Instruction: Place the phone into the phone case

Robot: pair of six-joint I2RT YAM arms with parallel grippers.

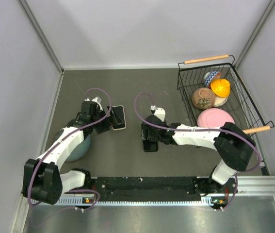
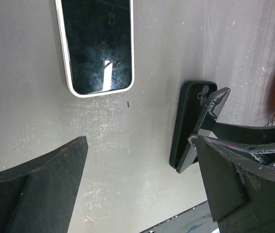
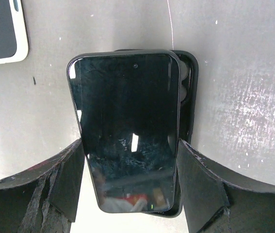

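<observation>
My right gripper (image 3: 130, 165) is shut on the long sides of a black phone (image 3: 127, 126), screen up. Right under the phone, the black phone case (image 3: 190, 97) lies on the table, its rim showing along the phone's right side and bottom corner. In the left wrist view the phone (image 2: 211, 114) is tilted, its lower short end down at the case (image 2: 185, 121). From above, the right gripper (image 1: 150, 138) is at mid-table. My left gripper (image 2: 142, 160) is open and empty over bare table, just short of a white-rimmed phone (image 2: 98, 46).
The white-rimmed phone (image 1: 119, 117) lies left of the case. A wire basket (image 1: 206, 59) at the back right holds a pink plate (image 1: 215, 118), a yellow toy (image 1: 220, 87) and a brown object (image 1: 203, 98). A teal bowl (image 1: 79, 148) sits under the left arm.
</observation>
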